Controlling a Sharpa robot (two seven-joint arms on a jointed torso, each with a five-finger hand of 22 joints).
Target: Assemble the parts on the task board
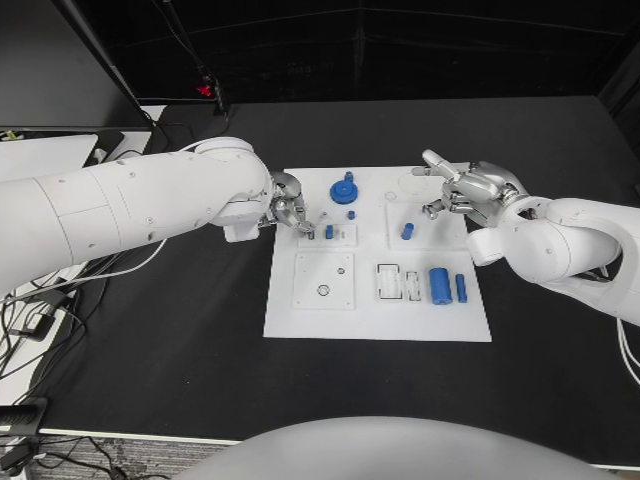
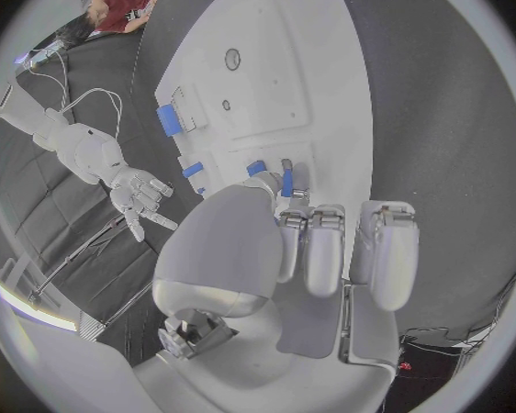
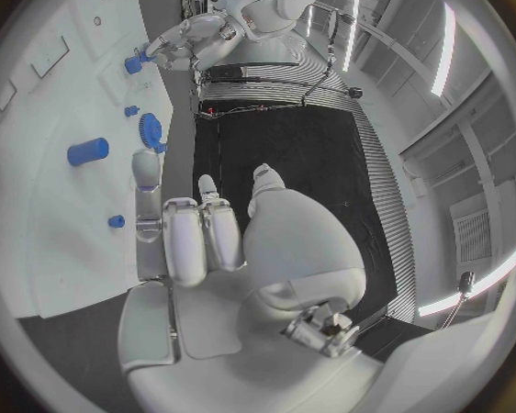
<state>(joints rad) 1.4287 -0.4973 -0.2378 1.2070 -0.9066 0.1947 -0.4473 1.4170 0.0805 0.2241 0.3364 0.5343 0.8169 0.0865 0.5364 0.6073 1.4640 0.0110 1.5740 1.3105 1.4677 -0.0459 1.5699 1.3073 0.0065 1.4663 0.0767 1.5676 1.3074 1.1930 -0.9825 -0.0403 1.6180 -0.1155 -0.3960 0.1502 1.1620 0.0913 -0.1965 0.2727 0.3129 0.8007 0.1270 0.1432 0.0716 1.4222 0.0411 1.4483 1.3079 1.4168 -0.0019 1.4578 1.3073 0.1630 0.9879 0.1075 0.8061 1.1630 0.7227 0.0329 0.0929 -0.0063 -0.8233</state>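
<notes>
The white task board (image 1: 378, 320) lies mid-table. My left hand (image 1: 291, 212) hovers over its far-left part, thumb and a finger pinching a small blue peg (image 1: 329, 231) (image 2: 286, 191) just above a square plate. My right hand (image 1: 467, 190) hangs over the board's far right corner with fingers apart and nothing in them; the left wrist view also catches this hand (image 2: 132, 197). On the board are a blue gear (image 1: 345, 190) (image 3: 151, 130), a short blue peg (image 1: 407, 231), a thick blue cylinder (image 1: 440, 285) (image 3: 88, 150) and a thin blue pin (image 1: 462, 288).
A square plate with a round hole (image 1: 325, 279) and slotted recesses (image 1: 389, 282) sit on the board's near half. A tiny blue stud (image 1: 352, 214) stands below the gear. Cables (image 1: 32, 300) trail off the table's left edge. Black table (image 1: 162, 340) surrounds the board.
</notes>
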